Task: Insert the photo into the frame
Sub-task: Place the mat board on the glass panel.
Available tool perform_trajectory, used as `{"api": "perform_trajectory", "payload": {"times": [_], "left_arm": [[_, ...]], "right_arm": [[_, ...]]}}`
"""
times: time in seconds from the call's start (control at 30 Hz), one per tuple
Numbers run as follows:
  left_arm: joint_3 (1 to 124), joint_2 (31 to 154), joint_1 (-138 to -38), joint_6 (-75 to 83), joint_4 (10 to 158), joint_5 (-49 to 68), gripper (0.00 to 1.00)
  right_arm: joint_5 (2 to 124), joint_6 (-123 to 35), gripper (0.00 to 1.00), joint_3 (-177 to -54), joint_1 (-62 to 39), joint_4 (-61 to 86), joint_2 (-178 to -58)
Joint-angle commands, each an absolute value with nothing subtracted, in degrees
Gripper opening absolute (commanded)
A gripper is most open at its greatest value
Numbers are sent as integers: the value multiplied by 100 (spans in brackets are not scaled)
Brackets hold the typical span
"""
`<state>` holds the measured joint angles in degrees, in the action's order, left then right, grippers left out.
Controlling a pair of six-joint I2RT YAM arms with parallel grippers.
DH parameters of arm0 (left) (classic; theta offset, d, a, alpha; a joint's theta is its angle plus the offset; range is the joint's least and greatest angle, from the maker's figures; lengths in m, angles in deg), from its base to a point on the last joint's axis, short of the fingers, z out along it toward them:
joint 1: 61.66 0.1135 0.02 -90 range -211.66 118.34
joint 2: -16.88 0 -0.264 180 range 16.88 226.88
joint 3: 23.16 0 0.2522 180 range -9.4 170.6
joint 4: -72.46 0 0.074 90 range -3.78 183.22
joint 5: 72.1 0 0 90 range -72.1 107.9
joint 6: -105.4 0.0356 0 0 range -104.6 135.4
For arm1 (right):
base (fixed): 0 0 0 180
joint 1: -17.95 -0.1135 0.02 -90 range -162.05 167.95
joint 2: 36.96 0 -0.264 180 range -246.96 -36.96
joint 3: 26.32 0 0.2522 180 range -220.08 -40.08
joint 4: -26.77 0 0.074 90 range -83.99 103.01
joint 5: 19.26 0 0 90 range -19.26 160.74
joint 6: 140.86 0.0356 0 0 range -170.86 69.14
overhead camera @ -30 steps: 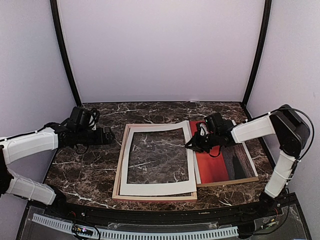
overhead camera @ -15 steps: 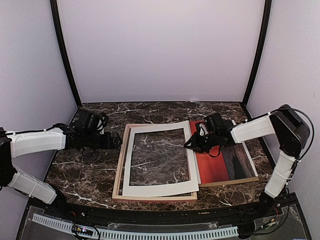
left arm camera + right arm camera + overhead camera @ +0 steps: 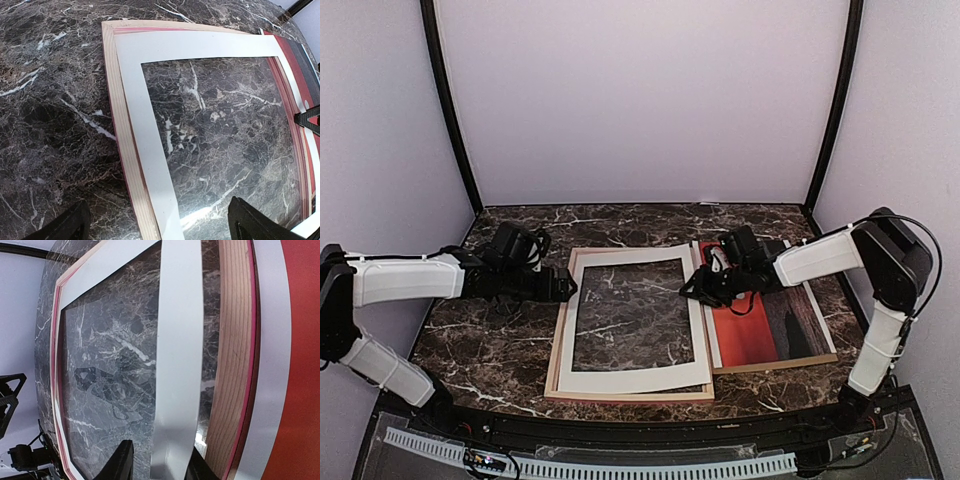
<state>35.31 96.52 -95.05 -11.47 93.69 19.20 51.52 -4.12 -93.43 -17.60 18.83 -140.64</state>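
In the middle of the dark marble table (image 3: 490, 350) lies the big thin wooden frame (image 3: 122, 100), pale back side up, with a pink-red edge showing. The flat white card mat (image 3: 630, 378) with the cut-out window rests in it, a bit crooked. The photo (image 3: 750, 335), a big red-orange sunset print, lies face up to the right of the frame, on a plain brown backing board (image 3: 780, 365). Its white left border sits just beside the frame's right rail.

The step in hand looks like settling the mat. The right gripper (image 3: 690, 291) is at the mat's right strip. Its fingers (image 3: 120, 462) are part way spread with the strip between them, and I cannot tell if they touch it. The left gripper (image 3: 568, 290) is spread wide over the frame's left rail and holds nothing.

Next, I think, the mat needs a nudge to sit square. Then the photo must be picked up, turned face down and laid on the mat inside the rails. That calls for getting a finger under a thin flat edge.

The photo's near and right edges are free, but the right wall is close, so room there is small. There is open marble left of the frame and behind it. The rails are low, so the photo must come down flat and lined up, or a corner may ride on a rail.
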Motion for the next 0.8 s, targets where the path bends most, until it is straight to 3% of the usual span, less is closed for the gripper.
{"api": "perform_trajectory", "payload": {"times": [0.0, 0.77], "left_arm": [[3666, 9686, -9610, -1193, 9256, 1981, 99], [3769, 9928, -10103, -1184, 9135, 2164, 99]], "right_arm": [[5436, -468, 37, -9534, -1879, 1767, -14033], [6278, -921, 70, -9964, -2193, 665, -13783]]}}
